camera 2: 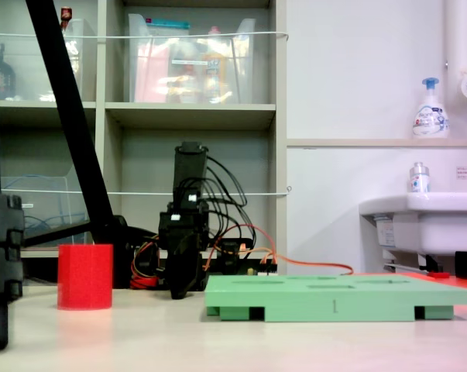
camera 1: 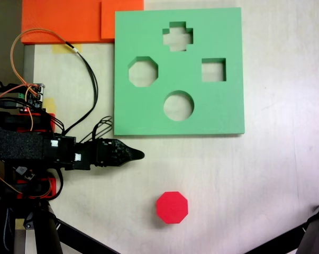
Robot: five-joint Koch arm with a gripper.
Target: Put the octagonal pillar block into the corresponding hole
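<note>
White surface point(camera 1: 228, 185) fills a fixed view from above. On it the black pincer point(camera 1: 137, 155) points right, its tip looks like one point, so I cannot tell if it is wide or narrow. Below and right of it sits the red octagonal pillar block point(camera 1: 172, 207), apart. Up above it the green board point(camera 1: 222, 111) has the eight-sided hole point(camera 1: 143, 72).

From the side, the pincer point(camera 2: 179, 293) hangs low just above the surface, with the block point(camera 2: 85, 276) to its left and the board point(camera 2: 326, 297) to its right.

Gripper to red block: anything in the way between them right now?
Nothing. In a fixed view from above, the stretch between the gripper and the octagonal pillar block is bare table; the green board lies on the gripper's other side.
</note>
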